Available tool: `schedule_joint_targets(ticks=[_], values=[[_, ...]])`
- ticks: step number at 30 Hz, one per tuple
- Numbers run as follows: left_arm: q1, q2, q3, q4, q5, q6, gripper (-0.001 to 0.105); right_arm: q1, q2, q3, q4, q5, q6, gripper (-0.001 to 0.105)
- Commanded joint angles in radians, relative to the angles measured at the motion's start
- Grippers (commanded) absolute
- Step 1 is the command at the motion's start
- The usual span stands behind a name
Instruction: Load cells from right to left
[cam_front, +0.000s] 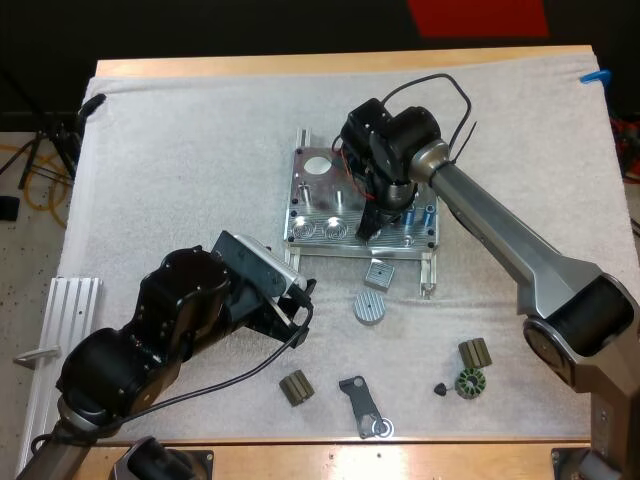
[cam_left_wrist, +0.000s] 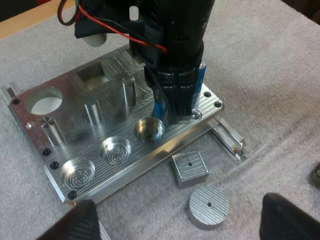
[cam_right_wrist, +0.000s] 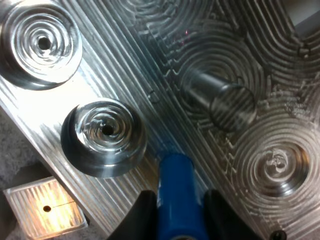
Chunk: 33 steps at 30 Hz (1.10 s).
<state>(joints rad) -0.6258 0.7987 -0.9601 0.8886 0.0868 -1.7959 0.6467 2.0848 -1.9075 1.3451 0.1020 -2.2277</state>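
The metal fixture (cam_front: 322, 200) sits mid-mat, with round pockets along its front edge. My right gripper (cam_front: 368, 226) points down over the fixture's front right part, shut on a blue cylinder (cam_right_wrist: 177, 197) held just above the plate beside a round pocket (cam_right_wrist: 104, 134). From the left wrist view that blue cylinder (cam_left_wrist: 160, 109) hangs next to the rightmost empty pocket (cam_left_wrist: 149, 129). More blue cylinders (cam_front: 420, 214) stand at the fixture's right end. My left gripper (cam_front: 303, 300) hovers in front of the fixture, its fingers (cam_left_wrist: 82, 222) wide apart and open.
A square metal block (cam_front: 379, 273) and a round metal disc (cam_front: 369, 307) lie just in front of the fixture. Small dark parts (cam_front: 296, 387) (cam_front: 475, 352) (cam_front: 469, 383) and a black bracket (cam_front: 362, 405) lie near the mat's front edge. A ribbed aluminium rail (cam_front: 70, 330) lies at the left.
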Motion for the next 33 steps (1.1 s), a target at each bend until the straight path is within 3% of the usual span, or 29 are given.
schedule_joint_targets(ticks=[1,4,6,19,33], values=[[0.001,-0.006,-0.003,0.005,-0.001,0.000,0.066,-0.002,0.003,-0.001,-0.017,-0.009,0.002,0.016],[0.001,-0.006,-0.003,0.005,-0.001,0.000,0.066,-0.002,0.001,-0.001,-0.017,-0.009,0.009,0.039],[0.001,-0.006,-0.003,0.005,-0.001,0.000,0.066,-0.002,-0.004,-0.001,-0.026,-0.009,0.011,0.046],[0.001,-0.006,-0.003,0.005,-0.001,0.000,0.066,-0.002,-0.122,-0.001,-0.074,0.021,0.064,0.047],[0.001,-0.006,-0.003,0.005,-0.001,0.029,0.066,-0.015,-0.307,-0.001,0.043,0.036,0.202,0.047]])
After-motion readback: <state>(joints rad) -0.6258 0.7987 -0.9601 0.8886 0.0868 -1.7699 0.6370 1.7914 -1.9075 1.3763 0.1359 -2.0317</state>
